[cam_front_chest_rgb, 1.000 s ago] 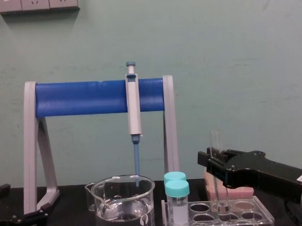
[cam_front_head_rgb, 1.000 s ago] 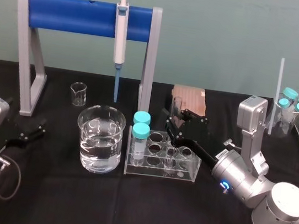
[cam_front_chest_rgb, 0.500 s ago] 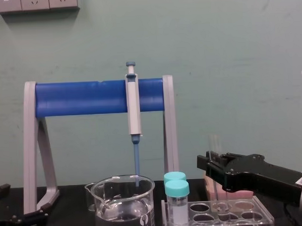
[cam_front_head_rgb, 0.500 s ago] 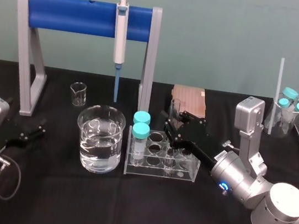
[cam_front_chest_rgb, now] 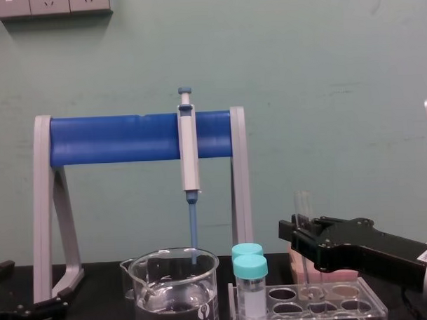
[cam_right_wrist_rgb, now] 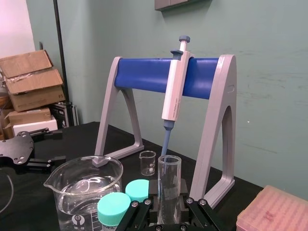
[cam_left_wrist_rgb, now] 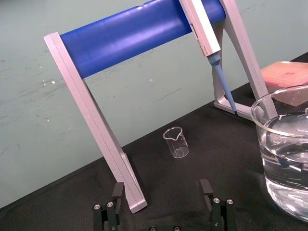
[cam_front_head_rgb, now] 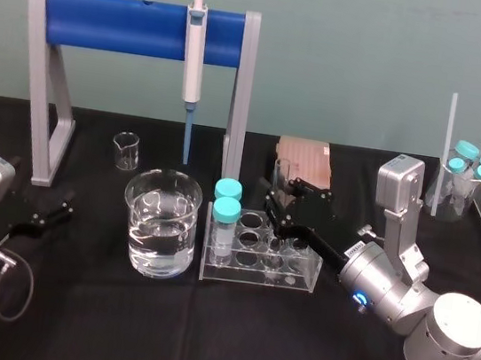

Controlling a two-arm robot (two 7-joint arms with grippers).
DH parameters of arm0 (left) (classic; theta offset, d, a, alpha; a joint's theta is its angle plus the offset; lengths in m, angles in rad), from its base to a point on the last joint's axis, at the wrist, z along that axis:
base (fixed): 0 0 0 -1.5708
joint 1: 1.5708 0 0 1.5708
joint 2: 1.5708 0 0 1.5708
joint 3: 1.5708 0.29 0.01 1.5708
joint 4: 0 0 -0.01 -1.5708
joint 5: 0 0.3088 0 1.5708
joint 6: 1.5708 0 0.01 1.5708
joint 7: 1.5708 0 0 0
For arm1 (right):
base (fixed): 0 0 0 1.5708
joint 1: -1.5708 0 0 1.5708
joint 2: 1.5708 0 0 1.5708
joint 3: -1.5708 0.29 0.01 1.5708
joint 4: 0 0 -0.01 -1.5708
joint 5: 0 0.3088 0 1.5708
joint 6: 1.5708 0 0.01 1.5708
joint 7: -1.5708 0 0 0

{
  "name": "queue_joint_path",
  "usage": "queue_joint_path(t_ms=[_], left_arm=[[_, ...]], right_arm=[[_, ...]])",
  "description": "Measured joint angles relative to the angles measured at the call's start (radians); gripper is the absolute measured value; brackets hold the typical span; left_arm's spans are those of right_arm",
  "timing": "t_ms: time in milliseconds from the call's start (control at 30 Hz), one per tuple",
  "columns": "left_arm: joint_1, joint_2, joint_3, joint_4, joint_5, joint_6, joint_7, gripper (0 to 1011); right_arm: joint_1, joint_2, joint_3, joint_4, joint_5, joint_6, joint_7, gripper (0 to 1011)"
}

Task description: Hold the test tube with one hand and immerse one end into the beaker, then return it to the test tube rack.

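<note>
The left hand (cam_front_head_rgb: 59, 208) lies wide open at the left of the worktop (cam_front_head_rgb: 201, 336). The right hand (cam_front_head_rgb: 276, 205) grips the test tube (cam_front_chest_rgb: 302, 207) upright, its lower end in a back hole of the test tube rack (cam_front_head_rgb: 259, 270), beside the beaker (cam_front_head_rgb: 161, 223).

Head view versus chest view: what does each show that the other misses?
Head view: the teal-capped tubes at far right. Chest view: the wall sockets, and the test tube side-on, lower end reaching the test tube rack. Both: the right hand shut on that tube, the beaker, the pipette, the open left hand parked at left.
</note>
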Motion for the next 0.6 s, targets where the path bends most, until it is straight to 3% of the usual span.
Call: queue_joint_path(t_ms=[100,600], left_arm=[[0.000,0.000,0.000,0.000,0.000,0.000,0.000,1000],[0.000,0.000,0.000,0.000,0.000,0.000,0.000,1000]], right_arm=[[0.000,0.000,0.000,0.000,0.001,0.000,0.000,273],[-0.001,0.000,0.001,-0.001,0.003,-0.001,0.002,769]])
